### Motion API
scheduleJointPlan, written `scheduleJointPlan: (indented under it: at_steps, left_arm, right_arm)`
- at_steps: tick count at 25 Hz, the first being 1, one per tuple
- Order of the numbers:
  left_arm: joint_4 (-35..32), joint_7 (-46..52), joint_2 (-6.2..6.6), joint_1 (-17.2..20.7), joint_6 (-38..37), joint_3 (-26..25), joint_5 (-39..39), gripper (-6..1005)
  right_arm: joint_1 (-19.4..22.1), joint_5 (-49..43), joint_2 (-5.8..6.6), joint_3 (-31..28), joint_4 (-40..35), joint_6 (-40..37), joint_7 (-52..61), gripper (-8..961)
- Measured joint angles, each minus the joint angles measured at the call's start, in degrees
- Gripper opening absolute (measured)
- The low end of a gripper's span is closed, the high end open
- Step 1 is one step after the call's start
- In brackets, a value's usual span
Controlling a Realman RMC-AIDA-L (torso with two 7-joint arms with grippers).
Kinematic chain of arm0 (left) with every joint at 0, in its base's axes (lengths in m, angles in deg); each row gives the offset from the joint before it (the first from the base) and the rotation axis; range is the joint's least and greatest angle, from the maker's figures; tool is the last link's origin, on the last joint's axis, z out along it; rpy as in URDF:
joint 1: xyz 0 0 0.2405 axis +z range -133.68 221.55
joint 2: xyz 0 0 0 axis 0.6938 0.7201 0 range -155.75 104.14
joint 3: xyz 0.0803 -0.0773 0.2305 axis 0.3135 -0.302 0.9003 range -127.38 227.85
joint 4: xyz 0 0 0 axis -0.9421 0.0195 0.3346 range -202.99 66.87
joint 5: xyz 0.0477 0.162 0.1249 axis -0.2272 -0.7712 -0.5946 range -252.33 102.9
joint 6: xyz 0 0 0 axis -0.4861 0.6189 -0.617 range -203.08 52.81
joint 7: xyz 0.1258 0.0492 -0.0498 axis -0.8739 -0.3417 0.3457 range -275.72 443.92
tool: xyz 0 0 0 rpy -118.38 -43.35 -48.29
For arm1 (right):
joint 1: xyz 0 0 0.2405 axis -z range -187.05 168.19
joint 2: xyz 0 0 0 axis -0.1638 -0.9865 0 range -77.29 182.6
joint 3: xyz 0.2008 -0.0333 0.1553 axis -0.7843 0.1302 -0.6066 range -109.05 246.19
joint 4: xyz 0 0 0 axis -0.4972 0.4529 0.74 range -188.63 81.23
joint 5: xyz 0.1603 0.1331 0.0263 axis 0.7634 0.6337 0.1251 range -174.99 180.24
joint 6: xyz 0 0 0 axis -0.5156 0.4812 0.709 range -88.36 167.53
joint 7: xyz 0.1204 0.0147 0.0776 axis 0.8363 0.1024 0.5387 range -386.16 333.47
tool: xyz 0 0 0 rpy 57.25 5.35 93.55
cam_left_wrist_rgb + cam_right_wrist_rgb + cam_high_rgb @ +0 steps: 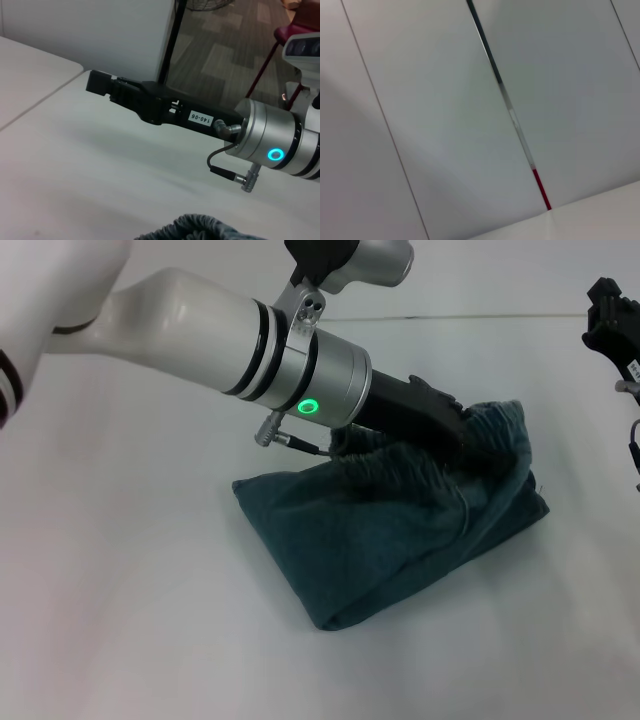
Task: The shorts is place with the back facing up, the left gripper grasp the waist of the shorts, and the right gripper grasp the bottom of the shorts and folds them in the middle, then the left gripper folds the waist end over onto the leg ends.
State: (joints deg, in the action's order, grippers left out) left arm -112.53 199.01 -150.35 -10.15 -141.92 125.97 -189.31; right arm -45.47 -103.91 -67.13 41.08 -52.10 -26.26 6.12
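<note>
head view: the left pincer point(455, 430) is pressing into the gathered waist point(440, 472) of the folded shorts point(400, 530) lying mid-tabletop point(130, 590); its grip cannot be told. the right pincer point(612, 325) is hanging at the far right edge.
left wrist view: the right pincer point(100, 82) is hovering over the tabletop, empty, fingers seemingly together; the ruffled waist point(197, 227) is showing.
right wrist view: only pale panels point(445, 125) are showing.

Bright, even overhead light across the white tabletop point(120, 570), washed nearly featureless. Soft shadow pooled under the shorts point(400, 530) and beneath the left arm's silver barrel (green ring light point(309, 407) glowing crisp). Mild sheen on that barrel. Left wrist view sharp on the right pincer point(97, 82), floor behind dimmer. Right wrist view flat, grey, softly shaded.
</note>
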Motion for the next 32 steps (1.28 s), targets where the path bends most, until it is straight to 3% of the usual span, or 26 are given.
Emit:
scheduleJointPlan:
  at_steps: [7,9,14,24,27,32]
  left_arm:
    - [2.3,-2.6,-0.12,0.7,2.8,3.9,5.7,706]
    - [2.7,-2.7,-0.11,0.8,4.1,6.0,6.1,873]
    - [3.0,-2.0,0.11,0.4,6.0,10.5,5.9,872]
    - [0.2,-0.3,0.74,-1.4,4.4,9.4,5.4,870]
    - [-2.1,0.1,0.79,-0.2,2.9,6.7,5.4,870]
    - [-8.0,0.1,0.82,5.5,-5.4,-4.4,5.7,869]
  right_arm:
    - [0.0,-0.4,-0.16,0.3,0.3,0.0,0.0,31]
    - [0.1,-0.4,-0.18,0.7,0.7,0.1,0.0,31]
    - [0.4,-0.4,-0.18,1.4,0.8,1.0,0.1,31]
    - [2.0,-0.4,-0.1,1.9,0.8,0.5,1.0,32]
    - [2.2,-0.6,0.17,4.3,-0.4,-0.5,4.3,32]
    - [1.2,-4.5,0.9,17.6,-13.1,-7.9,23.7,32]
